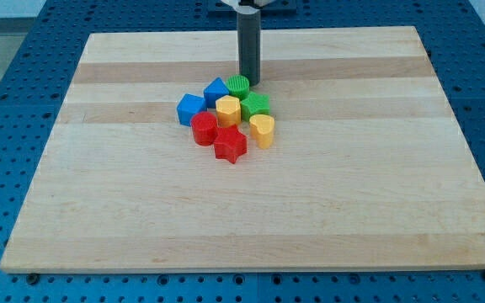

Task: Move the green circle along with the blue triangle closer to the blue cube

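Right behind the green circle [237,84], my tip [250,81] rests.

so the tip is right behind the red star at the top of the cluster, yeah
Not the red star: that sits at the cluster's bottom edge. The camera view shows my tip right behind the green circle, at the top of the cluster.
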### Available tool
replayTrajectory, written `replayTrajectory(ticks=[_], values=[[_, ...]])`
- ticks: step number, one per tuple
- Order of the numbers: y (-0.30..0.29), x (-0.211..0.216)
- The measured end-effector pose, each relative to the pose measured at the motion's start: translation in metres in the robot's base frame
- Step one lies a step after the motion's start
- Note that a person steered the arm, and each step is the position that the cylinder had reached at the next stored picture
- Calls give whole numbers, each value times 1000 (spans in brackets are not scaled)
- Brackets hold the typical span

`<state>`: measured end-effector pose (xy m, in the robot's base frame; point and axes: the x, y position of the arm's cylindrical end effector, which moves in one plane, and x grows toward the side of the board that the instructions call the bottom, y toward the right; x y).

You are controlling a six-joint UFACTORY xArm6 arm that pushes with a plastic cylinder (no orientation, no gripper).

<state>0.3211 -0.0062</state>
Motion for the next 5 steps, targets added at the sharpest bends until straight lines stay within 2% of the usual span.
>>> replayTrajectory(ticks=[5], values=[[-13, 2]])
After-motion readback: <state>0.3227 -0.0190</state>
